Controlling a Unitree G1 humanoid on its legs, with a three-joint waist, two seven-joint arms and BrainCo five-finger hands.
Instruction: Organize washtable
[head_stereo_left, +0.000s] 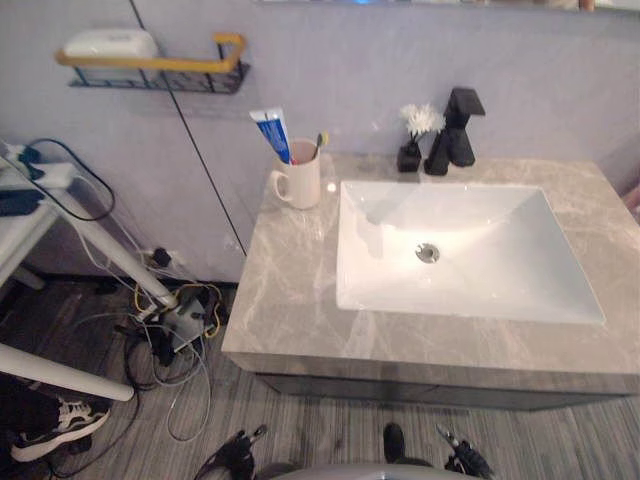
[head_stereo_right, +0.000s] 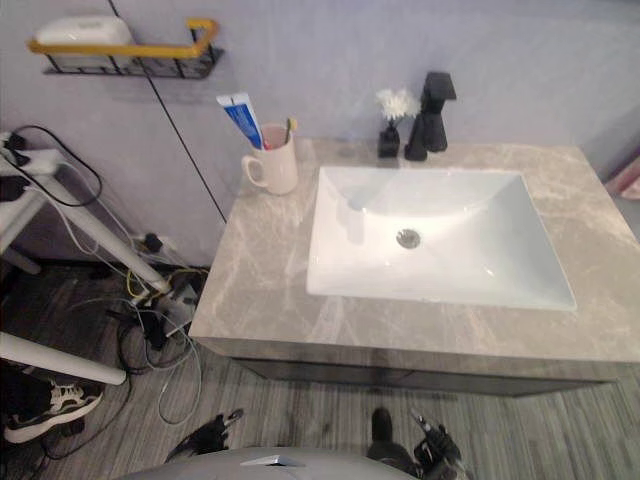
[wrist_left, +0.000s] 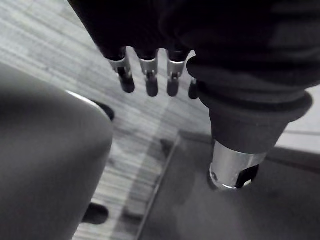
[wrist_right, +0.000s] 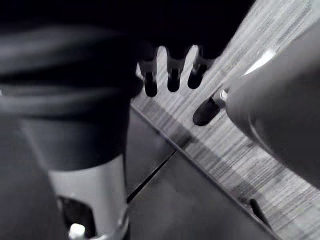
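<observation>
The washtable has a grey marble counter (head_stereo_left: 290, 300) with a white rectangular sink (head_stereo_left: 470, 280) set in it. At its back left stands a white cup (head_stereo_left: 300, 182) holding a blue-and-white toothpaste tube (head_stereo_left: 272, 132) and a toothbrush (head_stereo_left: 320, 142). A black faucet (head_stereo_left: 458, 125) and a small black vase (head_stereo_left: 409, 156) with a white flower stand behind the sink. My left hand (head_stereo_left: 240, 450) and right hand (head_stereo_left: 462, 455) hang low, below the counter's front edge. Both are open and hold nothing, as the straight fingers (wrist_left: 148, 75) and fingers (wrist_right: 172, 75) over the floor show.
A black wire shelf with a yellow rail (head_stereo_left: 160, 68) hangs on the wall at upper left and carries a white box (head_stereo_left: 110, 44). Left of the washtable are white table legs (head_stereo_left: 90, 240), tangled cables (head_stereo_left: 170, 330) on the wooden floor, and a person's shoe (head_stereo_left: 55, 425).
</observation>
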